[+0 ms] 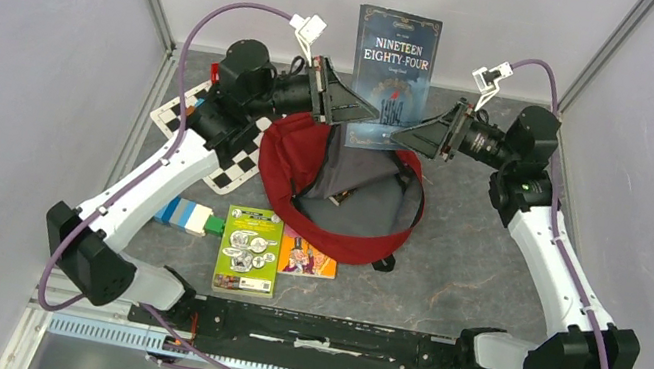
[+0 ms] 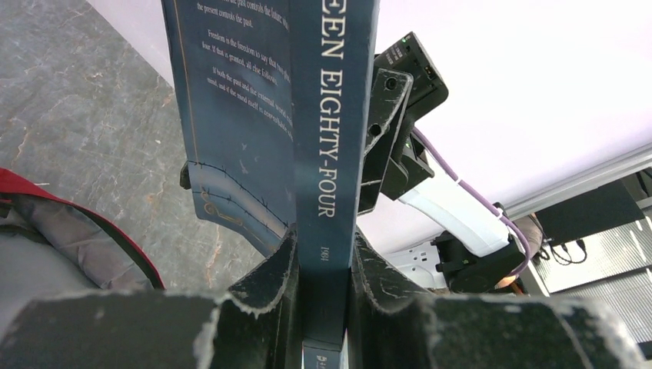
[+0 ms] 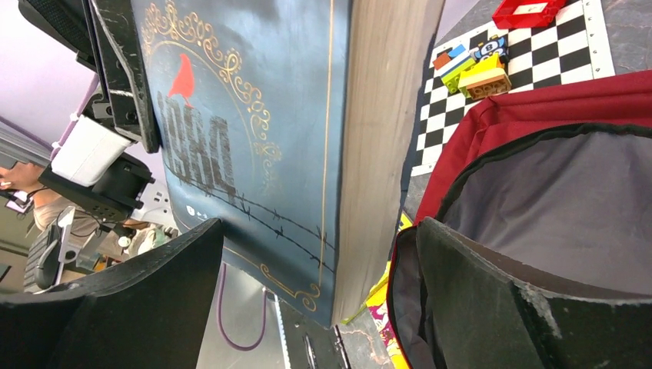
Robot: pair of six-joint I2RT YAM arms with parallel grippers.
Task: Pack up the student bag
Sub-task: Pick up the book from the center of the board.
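Two arms meet over the student bag (image 1: 283,151) in the top view; between them a slate-blue paperback (image 1: 395,54) stands upright, title side to the camera; the left gripper (image 1: 349,107) is at its left edge, the right gripper (image 1: 405,135) at its right; the bag slumps on the grey marbled table (image 1: 462,259) directly under the book, soft dark-red fabric, mouth gaping on crumpled grey lining; a chessboard mat (image 1: 234,170) lies just left of it, a glossy green booklet (image 1: 248,250) and a row of building blocks (image 1: 185,215) nearer the bases.

Over to the left wrist; the left gripper (image 2: 323,261) is clamped narrow on the paperback (image 2: 330,115), both scuffed black fingers (image 2: 277,269) pressed flat to the spine's two sides; white spine lettering runs downward; a corner of the bag (image 2: 46,231), red rim and grey inside, sits low left.

Now the right wrist; the right gripper (image 3: 319,231) is spread as wide as it goes, holding nothing; the paperback (image 3: 254,138) hangs in that gap, pale page block (image 3: 377,138) facing us; whether either finger touches it I cannot tell; the bag (image 3: 553,184) opens at right, smooth lining under a black-edged rim; beyond it the chequered mat (image 3: 538,46) carries chunky bright blocks (image 3: 473,69) and a small red box (image 3: 530,11).
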